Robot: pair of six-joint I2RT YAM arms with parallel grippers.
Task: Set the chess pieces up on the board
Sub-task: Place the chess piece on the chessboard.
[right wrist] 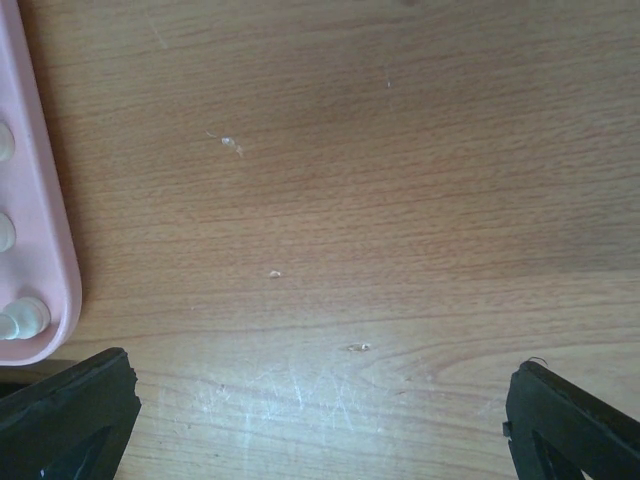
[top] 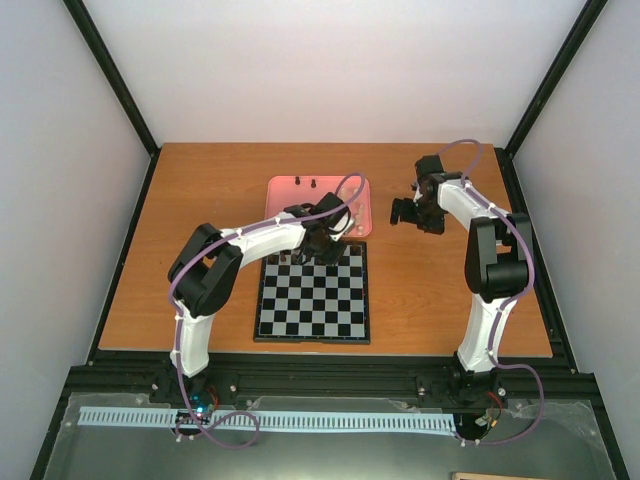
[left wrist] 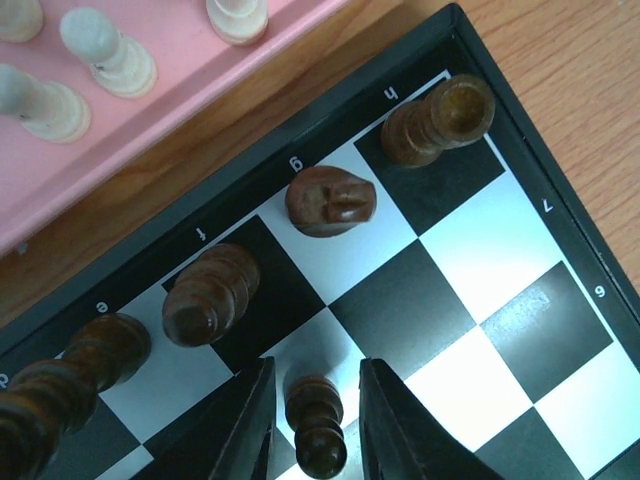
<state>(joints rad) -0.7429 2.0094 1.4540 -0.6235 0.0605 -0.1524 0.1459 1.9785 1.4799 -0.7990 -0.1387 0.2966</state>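
The board (top: pixel 312 300) lies in front of the two arms, with dark chess pieces along its far edge. In the left wrist view a dark rook (left wrist: pixel 440 120), knight (left wrist: pixel 330 200) and bishop (left wrist: pixel 210 295) stand on the back row, and two more dark pieces (left wrist: pixel 100 350) stand to their left. My left gripper (left wrist: pixel 318 430) is over that far edge. A dark pawn (left wrist: pixel 318 425) stands upright on a light square between its fingers (left wrist: pixel 245 420), with a gap on each side, so the gripper is open. My right gripper (right wrist: pixel 320 420) is wide open and empty over bare wood.
A pink tray (top: pixel 290 195) lies just beyond the board and holds cream pieces (left wrist: pixel 110 55) and a couple of dark ones (top: pixel 312 184). The tray's rim (right wrist: pixel 45 200) is left of the right gripper. Black frame posts border the wooden table.
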